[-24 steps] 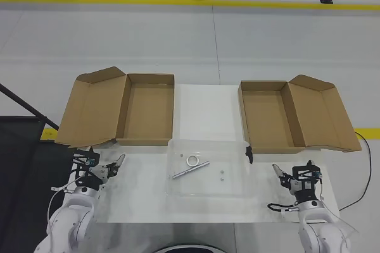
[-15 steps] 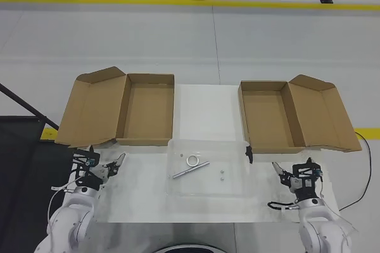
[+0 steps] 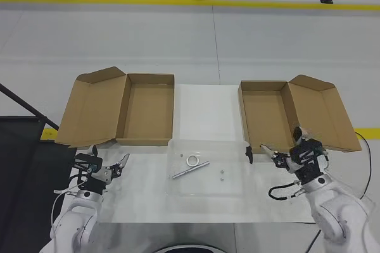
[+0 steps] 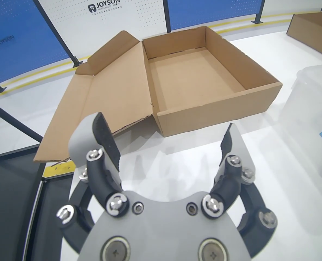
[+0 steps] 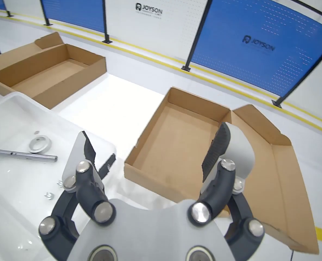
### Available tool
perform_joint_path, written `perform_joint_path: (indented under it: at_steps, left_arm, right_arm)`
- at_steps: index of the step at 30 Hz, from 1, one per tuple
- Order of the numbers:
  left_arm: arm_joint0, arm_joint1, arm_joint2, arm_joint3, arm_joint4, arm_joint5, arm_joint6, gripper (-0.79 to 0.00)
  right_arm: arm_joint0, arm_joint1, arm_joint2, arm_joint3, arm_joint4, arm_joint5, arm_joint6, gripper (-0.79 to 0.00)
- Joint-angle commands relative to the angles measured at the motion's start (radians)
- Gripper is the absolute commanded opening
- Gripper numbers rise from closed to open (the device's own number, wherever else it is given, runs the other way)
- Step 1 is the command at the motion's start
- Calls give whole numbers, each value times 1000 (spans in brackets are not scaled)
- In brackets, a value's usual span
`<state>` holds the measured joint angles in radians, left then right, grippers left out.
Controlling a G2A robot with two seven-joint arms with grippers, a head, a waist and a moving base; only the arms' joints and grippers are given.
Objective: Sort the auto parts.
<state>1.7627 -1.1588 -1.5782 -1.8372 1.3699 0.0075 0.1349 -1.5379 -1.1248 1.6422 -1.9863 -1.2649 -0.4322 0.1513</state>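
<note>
The left gripper [image 4: 166, 131] is being held with fingers wide apart and empty above the white table [image 3: 145, 196], near the open brown cardboard box [image 4: 204, 71]. The right gripper [image 5: 154, 137] is likewise being held spread and empty, near a small black part [image 5: 108, 164] at the rim of the clear plastic tray [image 3: 209, 190], in which a silver metal rod [image 5: 25, 155], a flat metal ring [image 5: 40, 144] and small nuts [image 5: 49, 195] are lying.

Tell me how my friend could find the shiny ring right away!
Start at the white table and find the clear plastic bin in its middle, on the robot's side. Inside, the ring lies flat beside a long metal rod. It is the only flat silver circle with a big hole; the rod is straight, and the nuts are tiny.
</note>
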Motion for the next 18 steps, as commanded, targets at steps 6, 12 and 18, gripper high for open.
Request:
perform_joint_path:
  at_steps: [6, 12, 18]
  left_arm:
    - [0, 0, 0, 0, 0, 0, 0, 0]
    - [0, 0, 0, 0, 0, 0, 0, 0]
    - [0, 0, 0, 0, 0, 0, 0, 0]
  right_arm:
    - [74, 10, -21, -20, 100, -151, 162, 0]
    - [74, 10, -21, -20, 100, -151, 162, 0]
    - [75, 10, -28, -26, 101, -158, 152, 0]
